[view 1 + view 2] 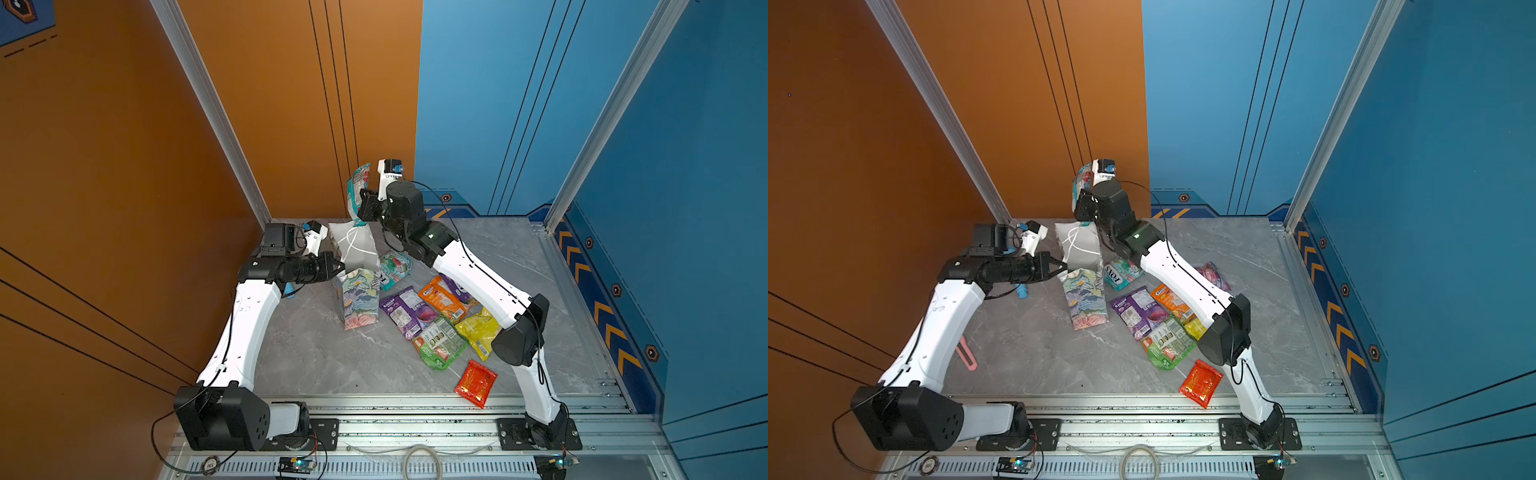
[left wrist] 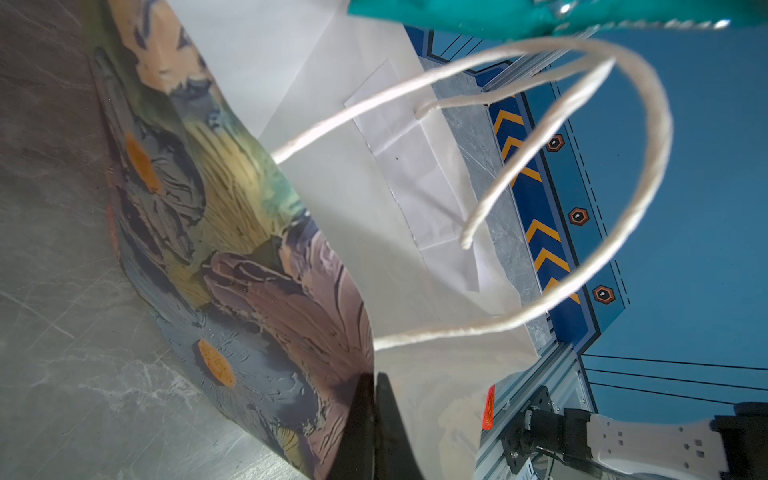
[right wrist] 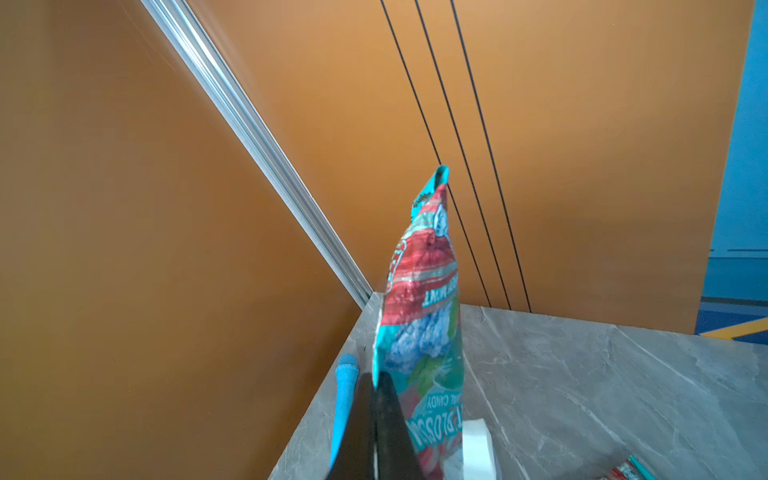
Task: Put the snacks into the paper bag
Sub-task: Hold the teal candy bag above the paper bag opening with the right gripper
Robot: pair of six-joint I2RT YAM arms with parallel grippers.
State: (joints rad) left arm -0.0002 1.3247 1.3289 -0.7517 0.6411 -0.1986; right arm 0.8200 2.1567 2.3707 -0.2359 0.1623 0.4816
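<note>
The floral paper bag [image 1: 359,303] [image 1: 1086,301] stands upright with its white mouth open. My left gripper [image 1: 338,266] [image 2: 376,376] is shut on the bag's rim, one finger outside and one inside. My right gripper [image 1: 362,208] [image 3: 376,376] is shut on the edge of a teal snack packet [image 1: 358,189] [image 3: 424,311], which hangs above the bag's far side. On the table right of the bag lie a teal FOX'S packet [image 1: 1121,272], a purple [image 1: 405,311], an orange [image 1: 442,297], a green [image 1: 440,343], a yellow [image 1: 480,328] and a red packet [image 1: 476,382].
A light-blue stick [image 1: 1021,291] lies on the table under the left arm. A pink strip [image 1: 966,353] lies near the left edge. Orange and blue walls close in the back and sides. An aluminium rail [image 1: 415,415] runs along the front.
</note>
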